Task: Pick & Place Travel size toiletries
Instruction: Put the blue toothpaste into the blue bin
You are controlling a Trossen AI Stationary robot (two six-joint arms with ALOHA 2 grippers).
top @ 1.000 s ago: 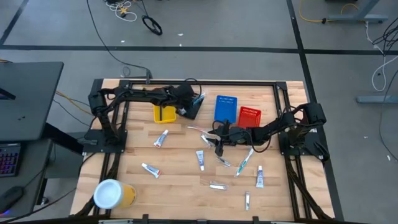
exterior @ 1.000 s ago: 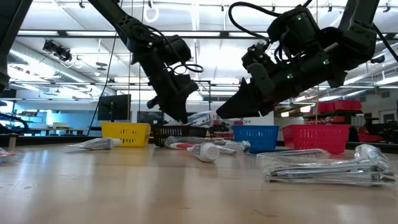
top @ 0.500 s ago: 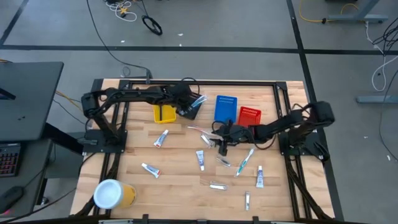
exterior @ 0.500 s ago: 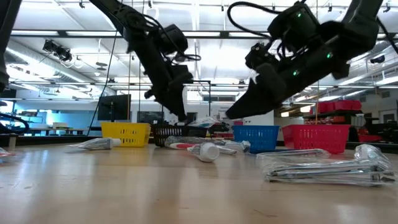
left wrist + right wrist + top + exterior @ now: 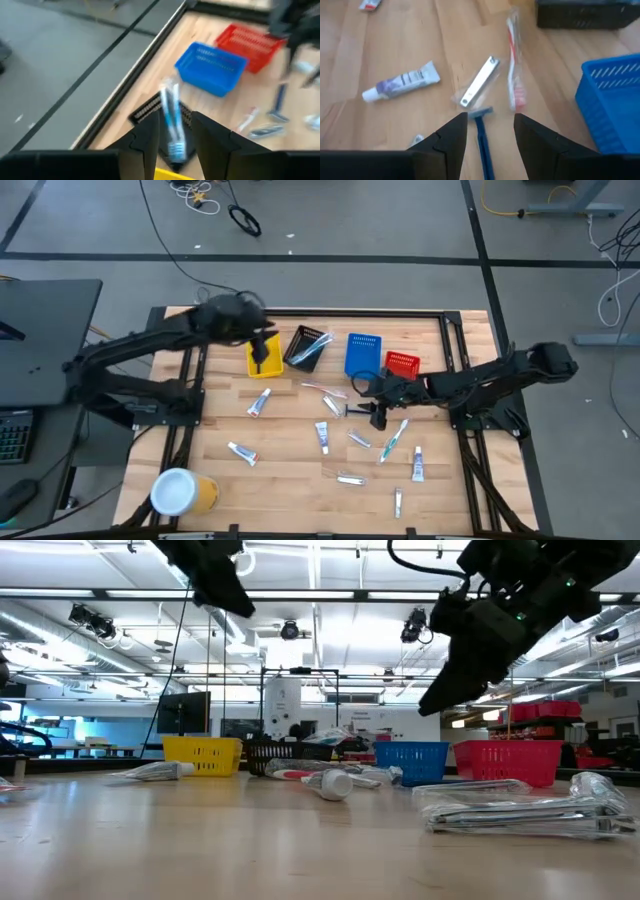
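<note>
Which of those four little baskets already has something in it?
The black basket, between the yellow basket and the blue basket: a packaged blue-white toothbrush lies in it. The others look empty.

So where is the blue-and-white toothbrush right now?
High view: the blue-and-white toothbrush lies in the black basket at the table's back, between the yellow basket and the blue basket.

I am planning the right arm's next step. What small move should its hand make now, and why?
Probably lower the right hand straight down and close it on the blue razor. Its fingers stand open, the razor lies on the table right between them, and nothing is held. The left hand waits above the yellow basket.
</note>
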